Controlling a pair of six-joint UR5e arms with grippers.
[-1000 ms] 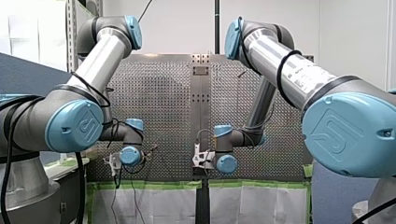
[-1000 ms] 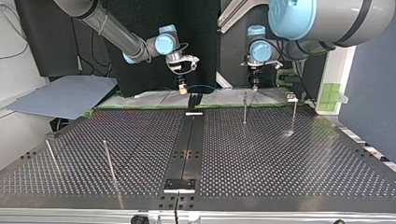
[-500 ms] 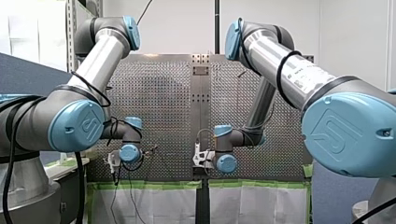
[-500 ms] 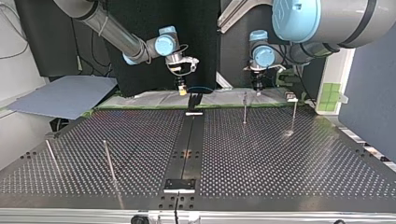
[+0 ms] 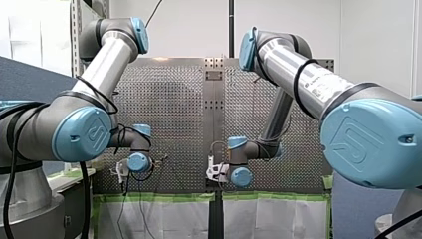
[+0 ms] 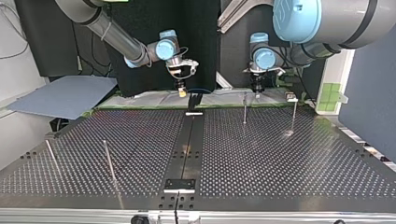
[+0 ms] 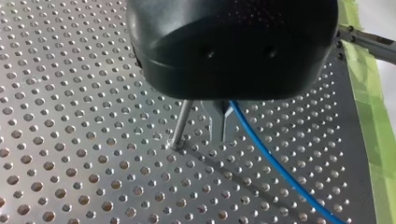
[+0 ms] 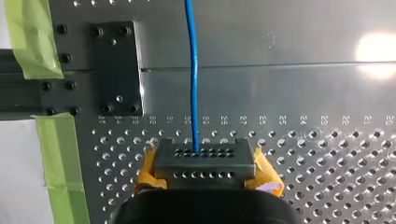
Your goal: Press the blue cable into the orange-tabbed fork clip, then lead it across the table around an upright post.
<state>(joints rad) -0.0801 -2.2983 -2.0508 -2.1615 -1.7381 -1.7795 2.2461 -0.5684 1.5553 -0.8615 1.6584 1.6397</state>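
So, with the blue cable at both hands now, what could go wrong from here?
1. In the left wrist view an upright post stands close beside my left hand; a sideways move might knock it.
2. The blue cable runs almost straight ahead from my right hand, which grips it; if the hands pull apart, it could slip out or be strained.

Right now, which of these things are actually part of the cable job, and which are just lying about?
Part of the job:
blue cable
my left gripper and my right gripper, both holding it
upright post beside my left gripper

Just lying about:
grey sheet
green tape
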